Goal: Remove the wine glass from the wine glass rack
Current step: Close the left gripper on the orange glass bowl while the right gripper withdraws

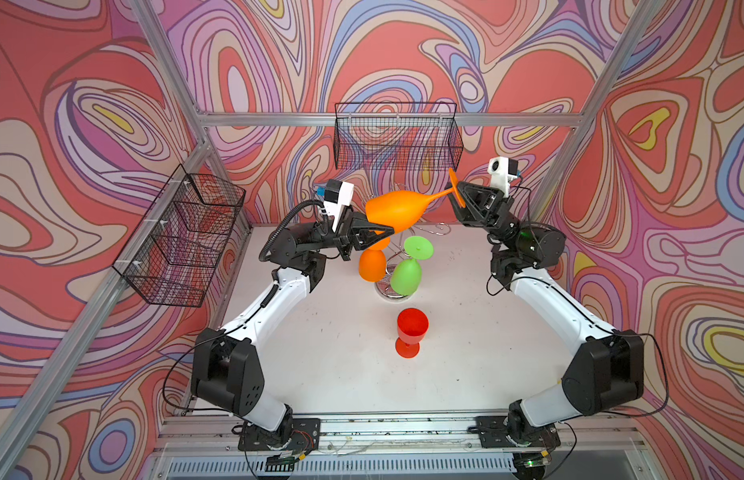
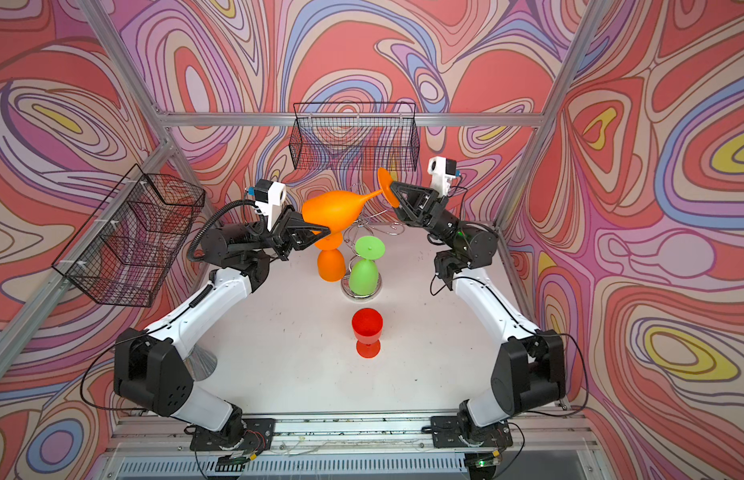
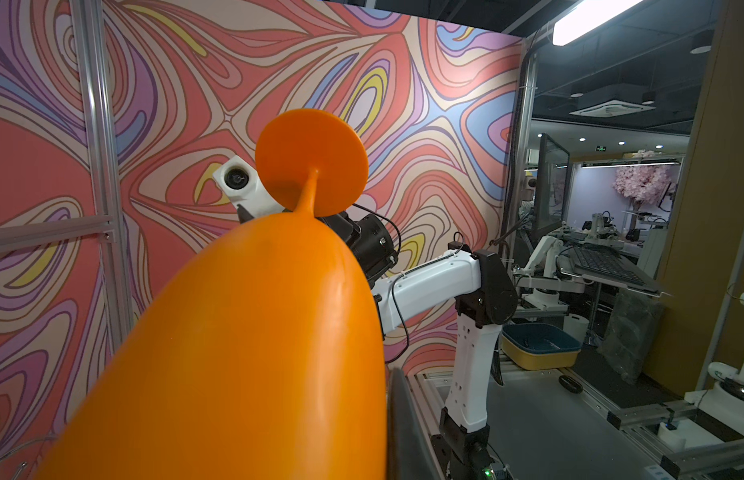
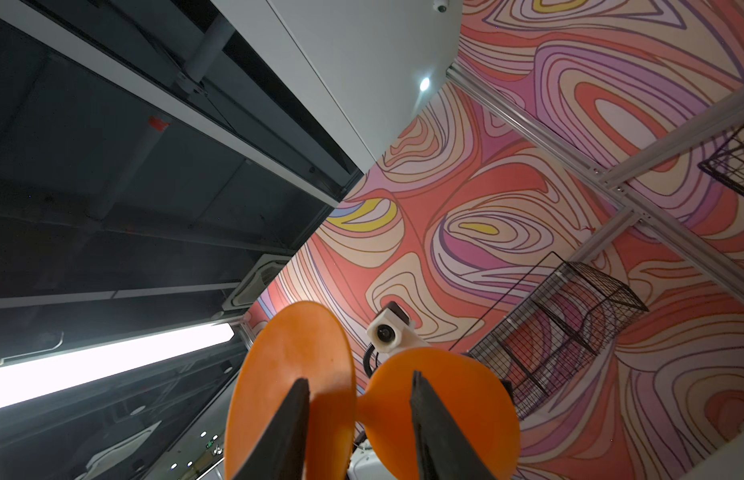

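Observation:
An orange wine glass (image 1: pixel 395 210) (image 2: pixel 332 210) lies sideways in the air above the chrome wine glass rack (image 1: pixel 382 291) (image 2: pixel 348 291). My left gripper (image 1: pixel 376 232) (image 2: pixel 316 233) is shut on the rim of its bowl. In the left wrist view the bowl (image 3: pixel 237 353) fills the frame beside one dark finger (image 3: pixel 403 436). My right gripper (image 1: pixel 459 195) (image 2: pixel 397 193) (image 4: pixel 362 415) is open, its jaws straddling the glass's round foot (image 4: pixel 287 365) without touching it. A second orange glass (image 1: pixel 371 266) (image 2: pixel 330 264) and a green glass (image 1: pixel 405 274) (image 2: pixel 363 274) hang upside down on the rack.
A red goblet (image 1: pixel 411 328) (image 2: pixel 367 328) stands upright on the white table in front of the rack. Black wire baskets hang on the back wall (image 1: pixel 397 137) (image 2: pixel 353 137) and the left wall (image 1: pixel 183 237) (image 2: pixel 129 237). Aluminium frame posts border the cell.

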You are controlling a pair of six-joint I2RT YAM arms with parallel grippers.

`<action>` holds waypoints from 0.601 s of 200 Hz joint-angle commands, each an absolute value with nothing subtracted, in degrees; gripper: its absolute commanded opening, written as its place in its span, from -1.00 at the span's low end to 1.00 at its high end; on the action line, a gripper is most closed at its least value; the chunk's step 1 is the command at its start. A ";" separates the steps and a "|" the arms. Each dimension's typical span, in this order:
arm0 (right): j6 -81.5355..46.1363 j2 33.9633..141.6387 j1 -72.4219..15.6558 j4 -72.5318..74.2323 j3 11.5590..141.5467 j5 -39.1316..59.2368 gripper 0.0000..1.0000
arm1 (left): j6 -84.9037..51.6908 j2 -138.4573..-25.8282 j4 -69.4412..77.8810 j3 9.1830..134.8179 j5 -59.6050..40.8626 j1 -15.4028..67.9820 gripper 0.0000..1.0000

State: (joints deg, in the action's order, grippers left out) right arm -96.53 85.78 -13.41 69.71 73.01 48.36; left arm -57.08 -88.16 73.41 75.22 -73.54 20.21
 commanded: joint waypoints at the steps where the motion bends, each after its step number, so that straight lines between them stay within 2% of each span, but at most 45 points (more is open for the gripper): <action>1: -82.14 80.27 -12.56 52.12 71.57 55.37 0.00 | -52.09 -84.72 67.16 75.37 -74.25 20.73 -1.00; 20: -62.88 74.04 -11.69 26.06 74.39 52.05 0.13 | -42.48 -81.81 53.79 75.15 -74.71 20.73 -1.00; 37: -45.94 69.41 -11.70 2.94 78.93 40.92 0.19 | -32.15 -78.75 39.79 75.44 -74.24 20.79 -1.00; 57: -39.13 65.09 -11.60 -6.94 79.90 27.87 0.24 | -15.65 -75.57 16.34 78.78 -72.69 21.38 -1.00; 84: -33.76 59.86 -11.68 -16.40 79.31 9.14 0.29 | 9.51 -74.04 -20.00 87.81 -63.05 25.79 -1.00; 120: -30.53 56.70 -11.60 -25.73 78.98 -10.96 0.37 | 21.91 -76.77 -42.00 96.85 -51.00 33.01 -1.00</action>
